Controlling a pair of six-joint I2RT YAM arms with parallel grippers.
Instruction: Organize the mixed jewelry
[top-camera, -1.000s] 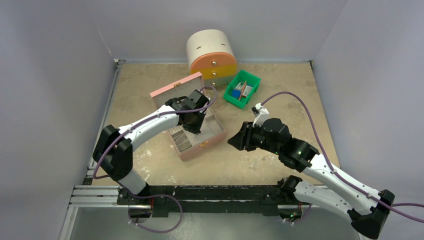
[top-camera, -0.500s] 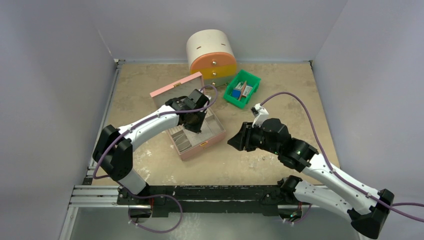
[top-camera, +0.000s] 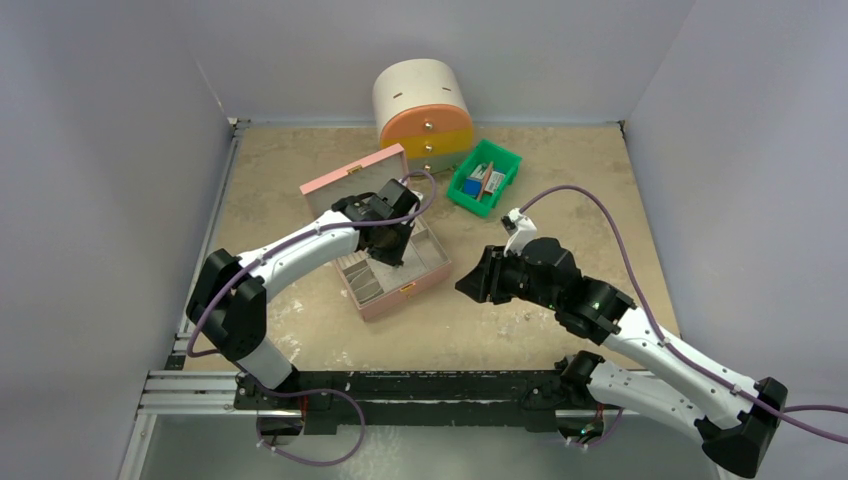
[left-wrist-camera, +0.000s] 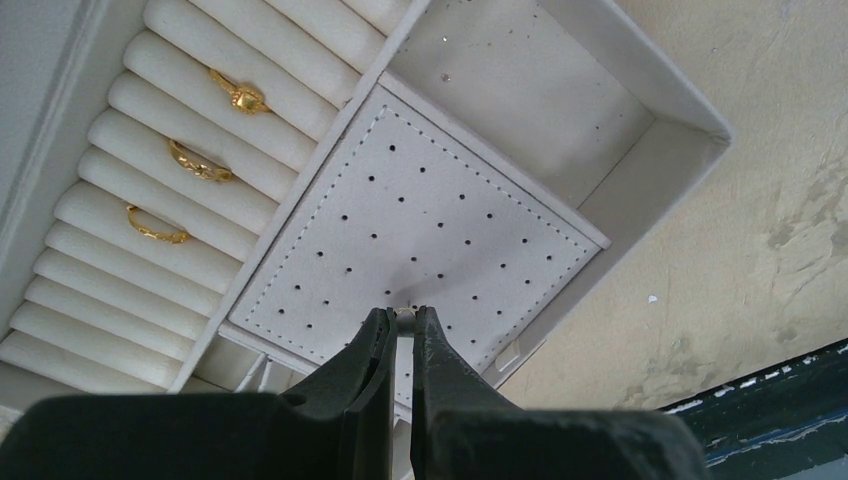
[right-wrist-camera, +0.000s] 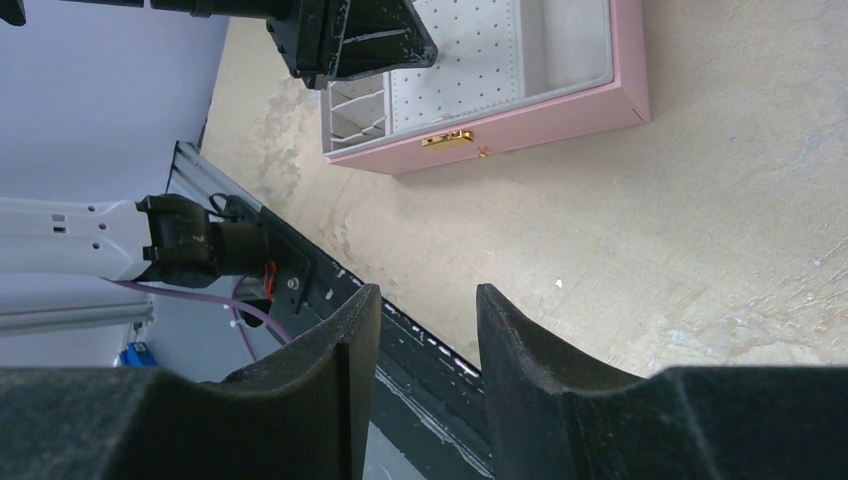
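Note:
In the left wrist view my left gripper (left-wrist-camera: 403, 311) is shut on a tiny stud (left-wrist-camera: 405, 317), its tips just above the white perforated pad (left-wrist-camera: 430, 210) of the open pink jewelry box (top-camera: 418, 285). Three gold rings (left-wrist-camera: 243, 97) (left-wrist-camera: 197, 163) (left-wrist-camera: 155, 230) sit in the padded ring rolls (left-wrist-camera: 120, 180) beside the pad. My right gripper (top-camera: 466, 284) hangs open and empty over the bare table right of the box, with the box front (right-wrist-camera: 520, 115) ahead of its fingers. A tiny gold piece (right-wrist-camera: 484, 152) lies on the table by the box's latch (right-wrist-camera: 447, 140).
The box lid (top-camera: 352, 178) stands open behind the left gripper. A green bin (top-camera: 503, 190) of coloured items and a round drawer unit (top-camera: 423, 105) stand at the back. A compartment (left-wrist-camera: 530, 90) with a few tiny studs in it lies beyond the pad. The black base rail (top-camera: 420, 385) runs along the near edge.

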